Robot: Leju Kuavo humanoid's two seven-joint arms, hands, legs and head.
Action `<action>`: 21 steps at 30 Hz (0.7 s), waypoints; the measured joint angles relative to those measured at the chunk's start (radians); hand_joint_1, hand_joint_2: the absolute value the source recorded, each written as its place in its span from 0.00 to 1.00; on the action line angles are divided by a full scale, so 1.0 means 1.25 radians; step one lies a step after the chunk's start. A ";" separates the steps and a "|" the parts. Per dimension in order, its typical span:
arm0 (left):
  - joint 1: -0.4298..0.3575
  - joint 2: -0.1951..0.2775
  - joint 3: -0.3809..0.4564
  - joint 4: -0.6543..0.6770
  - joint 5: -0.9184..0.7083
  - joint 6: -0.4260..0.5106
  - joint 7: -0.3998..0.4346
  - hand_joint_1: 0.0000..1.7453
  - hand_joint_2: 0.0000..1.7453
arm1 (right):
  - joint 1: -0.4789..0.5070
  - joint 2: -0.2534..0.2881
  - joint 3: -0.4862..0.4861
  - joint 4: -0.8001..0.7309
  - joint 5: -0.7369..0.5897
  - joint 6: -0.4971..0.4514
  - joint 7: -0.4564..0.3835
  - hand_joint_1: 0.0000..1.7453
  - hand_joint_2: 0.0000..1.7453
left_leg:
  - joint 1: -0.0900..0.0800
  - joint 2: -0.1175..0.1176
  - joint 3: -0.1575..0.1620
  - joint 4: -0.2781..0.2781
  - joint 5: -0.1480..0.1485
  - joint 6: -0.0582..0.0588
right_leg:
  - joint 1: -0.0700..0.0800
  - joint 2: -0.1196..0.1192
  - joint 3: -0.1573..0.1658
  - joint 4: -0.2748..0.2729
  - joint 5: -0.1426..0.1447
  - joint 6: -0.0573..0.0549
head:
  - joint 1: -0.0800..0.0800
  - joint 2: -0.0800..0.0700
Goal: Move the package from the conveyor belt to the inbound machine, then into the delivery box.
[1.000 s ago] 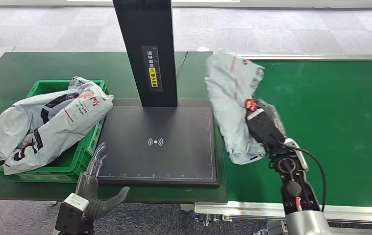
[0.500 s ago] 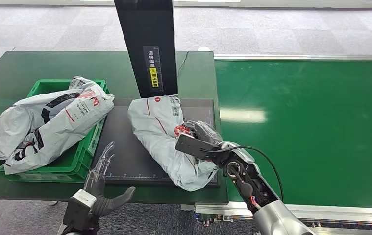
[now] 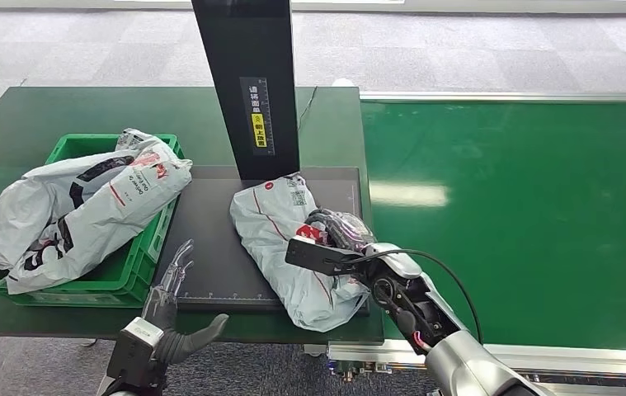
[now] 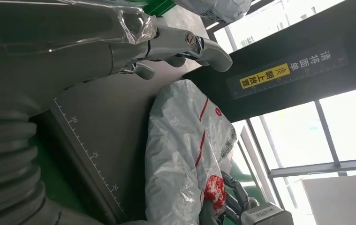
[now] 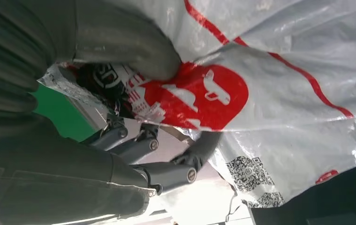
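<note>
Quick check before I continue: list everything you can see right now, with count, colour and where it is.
package: one, grey plastic mailer with red marks, lying on the black scan plate, gripped by the right hand.
inbound machine: one, black flat plate with a black upright column, between the crate and the belt.
delivery box: one, green crate, at the left of the plate on the green table.
bagged parcels: grey mailers piled in and over the crate; exact count unclear.
conveyor belt: one, green, to the right of the plate.
left hand: open, at the table's near edge by the crate.
right hand: holds the package's right side, around the middle.
</note>
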 joint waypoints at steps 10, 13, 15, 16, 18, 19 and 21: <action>0.005 0.001 0.001 0.000 0.008 0.011 -0.004 0.00 1.00 | 0.090 -0.008 -0.115 -0.179 -0.270 -0.079 -0.221 0.00 1.00 | 0.000 0.000 0.000 0.000 0.000 0.000 | 0.000 0.000 0.000 0.000 0.000 0.000 | 0.000 0.000; 0.008 0.004 0.001 0.000 0.014 0.014 -0.011 0.00 1.00 | 0.148 -0.013 -0.153 -0.279 -0.333 -0.079 -0.284 0.00 1.00 | 0.000 0.000 0.000 0.000 0.000 0.000 | 0.000 0.000 0.000 0.000 0.000 0.000 | 0.000 0.000; 0.012 0.006 0.001 -0.001 0.018 0.015 -0.014 0.00 1.00 | 0.186 -0.015 -0.178 -0.341 -0.377 -0.084 -0.325 0.00 1.00 | 0.000 0.000 0.000 0.000 0.000 0.000 | 0.000 0.000 0.000 0.000 0.000 0.000 | 0.000 0.000; 0.013 0.007 0.001 -0.002 0.020 0.016 -0.015 0.00 1.00 | 0.203 -0.016 -0.192 -0.371 -0.400 -0.089 -0.340 0.00 1.00 | 0.000 0.000 0.000 0.000 0.000 0.000 | 0.000 0.000 0.000 0.000 0.000 0.000 | 0.000 0.000; 0.016 0.008 0.002 -0.006 0.022 0.018 -0.015 0.00 1.00 | 0.237 -0.015 -0.221 -0.424 -0.451 -0.096 -0.354 0.00 1.00 | 0.000 -0.001 0.000 0.000 0.000 0.000 | 0.000 0.000 0.000 0.000 0.000 0.000 | 0.000 0.000; 0.018 0.009 0.002 -0.009 0.021 0.021 -0.015 0.00 1.00 | 0.253 -0.014 -0.238 -0.447 -0.477 -0.098 -0.357 0.00 1.00 | 0.000 -0.001 0.000 0.000 0.000 0.000 | 0.000 0.000 0.000 0.000 0.000 0.000 | 0.000 0.000; 0.022 0.009 0.003 -0.016 0.008 0.029 -0.012 0.00 1.00 | 0.284 -0.010 -0.272 -0.485 -0.521 -0.099 -0.358 0.00 1.00 | 0.000 -0.001 0.000 0.000 0.000 0.000 | 0.000 0.000 0.000 0.000 0.000 0.000 | 0.000 0.000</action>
